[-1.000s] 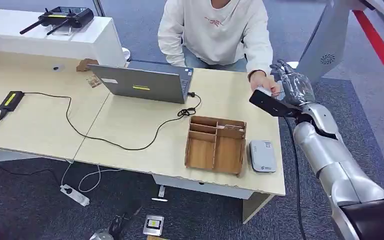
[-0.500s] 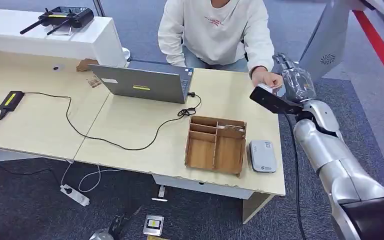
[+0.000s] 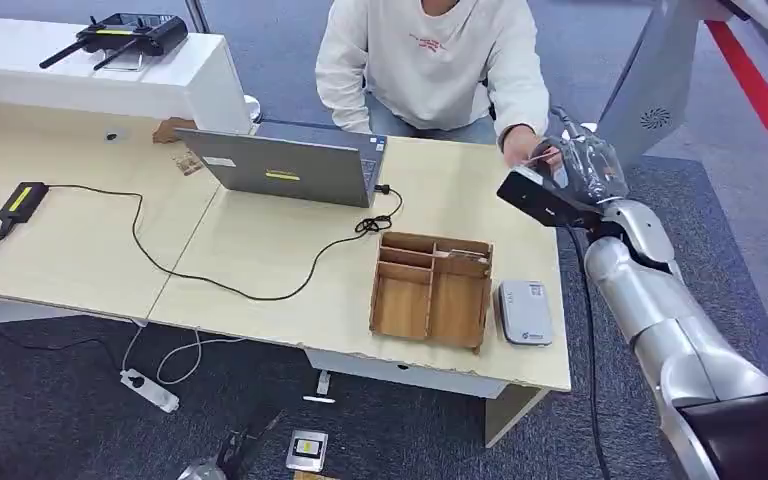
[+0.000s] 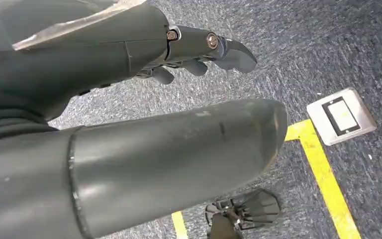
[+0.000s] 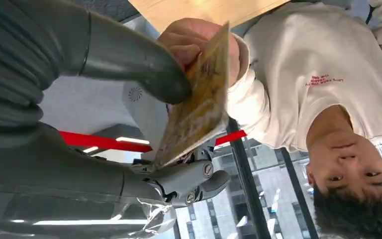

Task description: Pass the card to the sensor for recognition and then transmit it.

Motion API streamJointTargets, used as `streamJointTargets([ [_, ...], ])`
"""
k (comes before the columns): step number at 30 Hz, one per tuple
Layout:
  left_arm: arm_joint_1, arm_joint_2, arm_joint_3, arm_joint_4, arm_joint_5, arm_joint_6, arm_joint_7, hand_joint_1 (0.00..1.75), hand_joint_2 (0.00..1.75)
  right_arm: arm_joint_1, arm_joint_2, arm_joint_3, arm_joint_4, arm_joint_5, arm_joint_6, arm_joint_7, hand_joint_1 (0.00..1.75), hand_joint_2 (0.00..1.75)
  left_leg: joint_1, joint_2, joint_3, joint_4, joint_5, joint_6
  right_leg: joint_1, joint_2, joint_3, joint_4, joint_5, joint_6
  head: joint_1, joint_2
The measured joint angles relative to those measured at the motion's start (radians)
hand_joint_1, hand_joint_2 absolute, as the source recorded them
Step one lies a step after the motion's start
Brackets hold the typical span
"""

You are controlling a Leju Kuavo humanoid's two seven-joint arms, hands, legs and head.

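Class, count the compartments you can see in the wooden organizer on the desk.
5, possibly more hidden. The wooden organizer has two large bins along its near side, and three narrower slots toward its far side; something lying in the far-right slot may hide a divider.

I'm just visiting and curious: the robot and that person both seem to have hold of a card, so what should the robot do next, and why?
Probably close the right robot hand firmly on the card and wait for the person's hand to let go. The card sits between thumb and fingers, yet the person grips its far end. The sensor on the desk comes afterwards.
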Motion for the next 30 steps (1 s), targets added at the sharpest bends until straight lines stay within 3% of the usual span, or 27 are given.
streamJointTargets([
  [26,-0.003,0.003,-0.001,0.0,-0.047,-0.006,0.0,0.0,0.0,0.0,-0.019,-0.015,-0.002,-0.032,0.007,0.012,1.75,1.75,0.0,0.0,0.0,0.0,0.0,0.0,0.0,0.0,0.0,0.0,0.0,0.0,0.0,0.0],
  [30,-0.006,0.003,-0.001,0.0,-0.049,-0.005,0.0,0.0,0.0,0.0,-0.029,-0.02,-0.03,-0.082,0.036,-0.016,1.75,1.75,0.0,0.0,0.0,0.0,0.0,0.0,0.0,0.0,0.0,0.0,0.0,0.0,0.0,0.0],
])
